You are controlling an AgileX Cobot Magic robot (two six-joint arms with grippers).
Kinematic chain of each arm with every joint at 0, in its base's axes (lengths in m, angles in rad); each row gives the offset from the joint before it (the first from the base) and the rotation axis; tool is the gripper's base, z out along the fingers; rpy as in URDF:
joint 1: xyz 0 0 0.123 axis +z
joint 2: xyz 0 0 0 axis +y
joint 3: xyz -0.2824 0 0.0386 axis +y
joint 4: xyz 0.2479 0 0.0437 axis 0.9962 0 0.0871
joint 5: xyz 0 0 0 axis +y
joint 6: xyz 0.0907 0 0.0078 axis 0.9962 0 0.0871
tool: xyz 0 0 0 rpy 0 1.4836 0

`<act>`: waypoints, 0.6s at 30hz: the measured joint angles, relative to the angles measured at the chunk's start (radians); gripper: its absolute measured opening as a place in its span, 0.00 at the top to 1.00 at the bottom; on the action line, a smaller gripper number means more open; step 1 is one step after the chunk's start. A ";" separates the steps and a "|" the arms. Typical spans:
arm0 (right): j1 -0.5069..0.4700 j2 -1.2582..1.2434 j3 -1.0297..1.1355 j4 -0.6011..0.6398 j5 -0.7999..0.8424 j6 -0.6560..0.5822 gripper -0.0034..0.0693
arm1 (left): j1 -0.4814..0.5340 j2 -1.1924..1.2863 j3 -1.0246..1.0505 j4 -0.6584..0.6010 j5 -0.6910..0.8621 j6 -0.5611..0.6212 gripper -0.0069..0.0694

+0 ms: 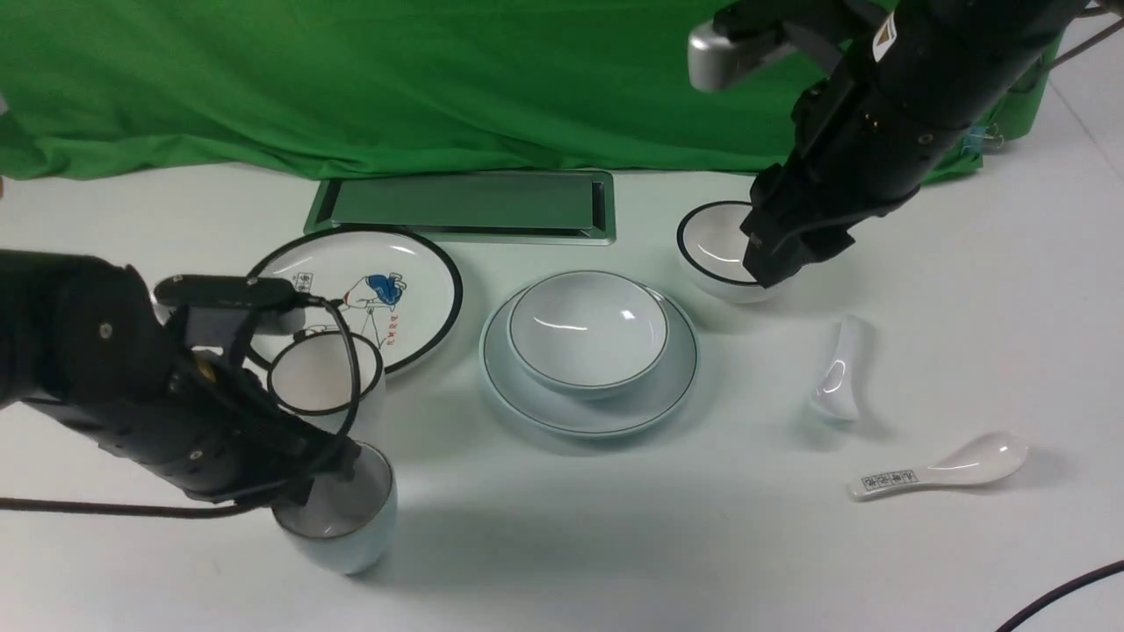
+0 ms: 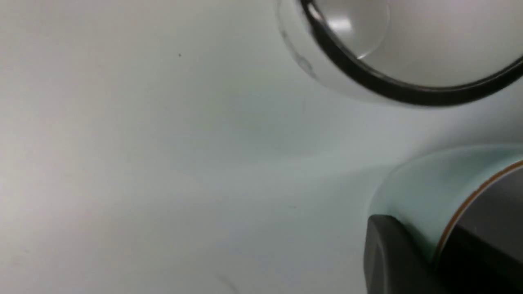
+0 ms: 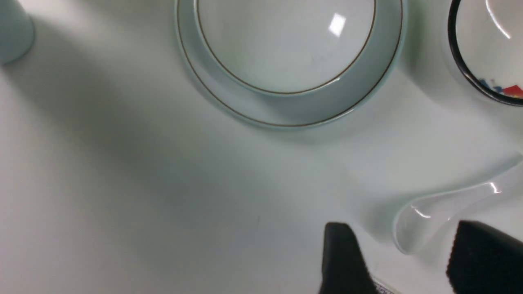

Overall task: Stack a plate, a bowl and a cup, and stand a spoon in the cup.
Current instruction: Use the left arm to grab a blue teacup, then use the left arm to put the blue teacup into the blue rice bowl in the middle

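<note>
The bowl (image 1: 588,329) sits in the plate (image 1: 588,414) at the table's middle; both also show in the right wrist view, the bowl (image 3: 286,41) inside the plate (image 3: 294,118). My left gripper (image 1: 338,474) is shut on the rim of the cup (image 1: 347,527) at the front left, one finger (image 2: 392,253) outside its wall (image 2: 425,192) and one inside. The plain spoon (image 1: 839,369) lies right of the plate. My right gripper (image 3: 402,261) is open and held above the table, with the spoon's scoop (image 3: 425,220) below between its fingers.
A black-rimmed cup (image 1: 325,373) stands just behind the held cup, just in front of a cartoon plate (image 1: 369,281). A small black-rimmed bowl (image 1: 713,250) lies partly behind my right arm. A patterned spoon (image 1: 944,470) lies front right. A green panel (image 1: 465,206) lies at the back.
</note>
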 joint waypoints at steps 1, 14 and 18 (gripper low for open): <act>0.000 -0.006 0.000 0.000 0.003 0.000 0.43 | 0.000 -0.019 -0.028 -0.007 0.039 0.018 0.92; 0.000 -0.249 0.005 -0.002 0.008 -0.004 0.43 | -0.064 0.202 -0.597 -0.174 0.226 0.208 0.92; 0.000 -0.291 0.005 -0.003 0.010 -0.004 0.43 | -0.071 0.411 -0.815 -0.203 0.325 0.223 0.92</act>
